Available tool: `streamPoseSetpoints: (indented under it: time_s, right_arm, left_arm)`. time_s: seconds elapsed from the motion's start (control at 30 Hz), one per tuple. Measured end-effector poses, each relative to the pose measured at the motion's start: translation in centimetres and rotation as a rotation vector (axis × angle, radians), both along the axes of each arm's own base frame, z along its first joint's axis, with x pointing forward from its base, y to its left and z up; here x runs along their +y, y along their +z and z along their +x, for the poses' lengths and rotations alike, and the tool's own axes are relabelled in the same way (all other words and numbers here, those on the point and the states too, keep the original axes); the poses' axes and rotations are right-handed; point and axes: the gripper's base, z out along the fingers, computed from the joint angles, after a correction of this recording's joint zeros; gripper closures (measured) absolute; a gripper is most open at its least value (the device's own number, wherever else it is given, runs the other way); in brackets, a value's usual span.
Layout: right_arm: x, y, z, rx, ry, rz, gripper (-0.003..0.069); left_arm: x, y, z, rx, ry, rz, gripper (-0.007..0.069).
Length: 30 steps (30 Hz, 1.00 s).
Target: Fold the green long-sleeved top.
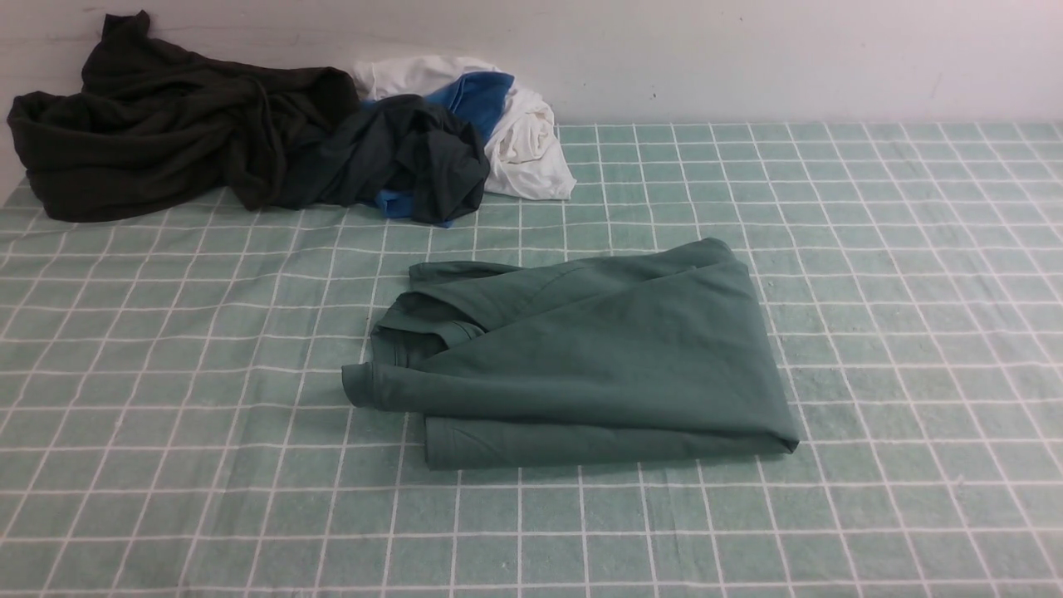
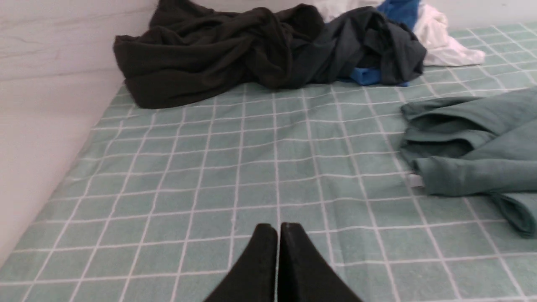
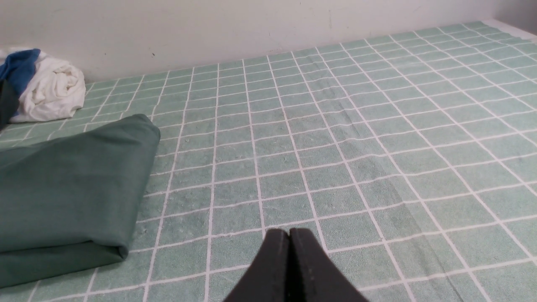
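The green long-sleeved top point(image 1: 581, 357) lies folded into a compact stack in the middle of the checked cloth, its collar and layered edges facing left. The same top point(image 2: 474, 155) shows in the left wrist view, and one folded corner of it point(image 3: 71, 184) in the right wrist view. My left gripper point(image 2: 278, 228) is shut with nothing in it, over bare cloth well to the left of the top. My right gripper point(image 3: 289, 233) is shut and empty too, over bare cloth to the right of the top. Neither gripper appears in the front view.
A blackish-olive garment point(image 1: 158, 124) is heaped at the back left by the wall. Beside it lie a dark grey-green garment point(image 1: 407, 158) and blue and white cloth point(image 1: 515, 124). The pale green checked cloth point(image 1: 872, 249) covers the table up to the white wall.
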Motion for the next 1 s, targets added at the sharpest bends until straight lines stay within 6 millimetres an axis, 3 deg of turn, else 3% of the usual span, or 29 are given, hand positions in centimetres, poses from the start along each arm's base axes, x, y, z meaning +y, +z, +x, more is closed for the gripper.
streamPoseSetpoints:
  time_s: [0.23, 1.0]
  right_arm:
    - [0.0, 0.0, 0.0, 0.000, 0.000, 0.000, 0.0672]
    - [0.0, 0.0, 0.0, 0.003, 0.000, 0.000, 0.0673]
  left_arm:
    - [0.2, -5.5, 0.3, 0.072, 0.026, -0.012, 0.0628]
    - [-0.2, -5.5, 0.4, 0.050, -0.038, -0.041, 0.0628]
